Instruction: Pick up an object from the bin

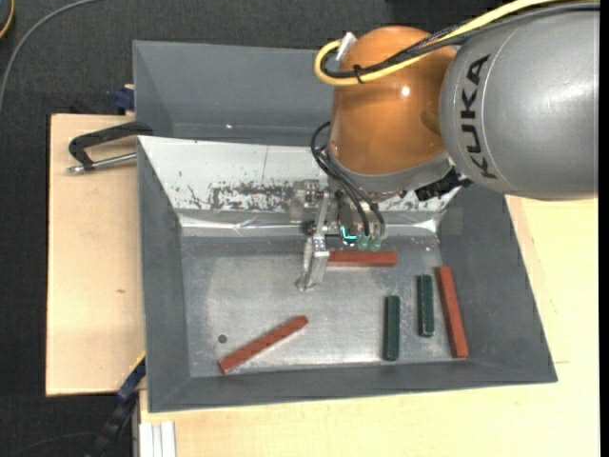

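Camera view: grey bin [162, 255] holds three red sticks [263, 343], two green sticks [391, 327].

My pincer [314, 263] is hanging in the bin [247, 293], mid-floor near the back wall. The back stick [366, 259] is lying crosswise just right of it. The front-left stick [264, 343] is lying slantwise near the front wall, well apart from it. Three are lying side by side at front right: inner stick [391, 327], middle stick [424, 305], and outer stick [451, 310] nearest the right wall.
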Robot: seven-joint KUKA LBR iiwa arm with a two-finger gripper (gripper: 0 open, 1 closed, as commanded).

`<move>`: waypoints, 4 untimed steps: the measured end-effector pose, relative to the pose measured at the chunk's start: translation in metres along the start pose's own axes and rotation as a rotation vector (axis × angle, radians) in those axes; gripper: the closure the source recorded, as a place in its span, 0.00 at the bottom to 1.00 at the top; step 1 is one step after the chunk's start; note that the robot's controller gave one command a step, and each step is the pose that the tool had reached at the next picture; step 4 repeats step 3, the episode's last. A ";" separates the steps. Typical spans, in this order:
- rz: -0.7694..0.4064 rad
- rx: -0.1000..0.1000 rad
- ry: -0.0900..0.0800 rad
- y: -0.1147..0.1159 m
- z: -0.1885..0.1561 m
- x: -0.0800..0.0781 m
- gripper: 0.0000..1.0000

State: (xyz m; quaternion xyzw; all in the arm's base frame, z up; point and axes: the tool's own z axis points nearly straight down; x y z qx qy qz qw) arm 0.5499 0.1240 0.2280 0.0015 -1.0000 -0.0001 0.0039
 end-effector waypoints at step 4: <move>-0.189 -0.001 -0.023 -0.019 -0.001 0.027 1.00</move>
